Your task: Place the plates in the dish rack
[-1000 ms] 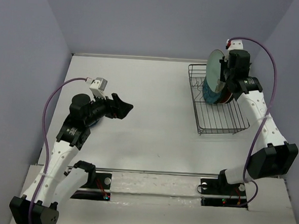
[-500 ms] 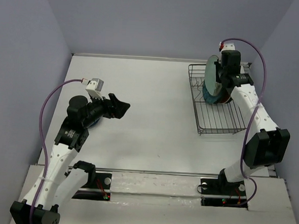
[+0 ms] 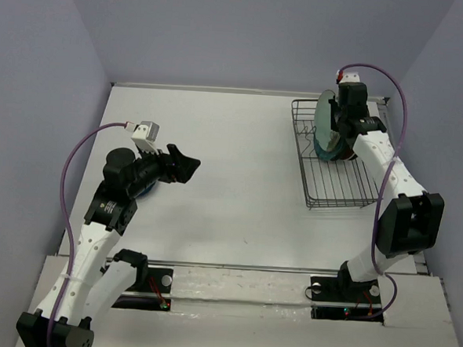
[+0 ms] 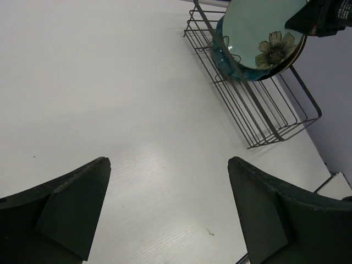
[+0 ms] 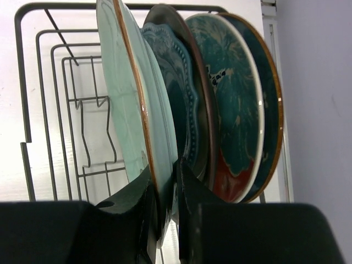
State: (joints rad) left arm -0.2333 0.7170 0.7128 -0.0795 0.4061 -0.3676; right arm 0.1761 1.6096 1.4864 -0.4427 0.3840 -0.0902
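Mint plate (image 5: 125, 104) stands on edge at the far end of the dish rack (image 3: 341, 182), its face across the rack's length, just beside the other upright plates (image 5: 234, 110). Right gripper (image 5: 164, 180) is clamped on its rim, arm stretched over the rack. Seating between the tines: hidden. Likely next: release, then withdraw along the plate's plane. Left gripper (image 3: 186, 163) is spread wide and empty, over the surface (image 3: 241, 143), well apart.
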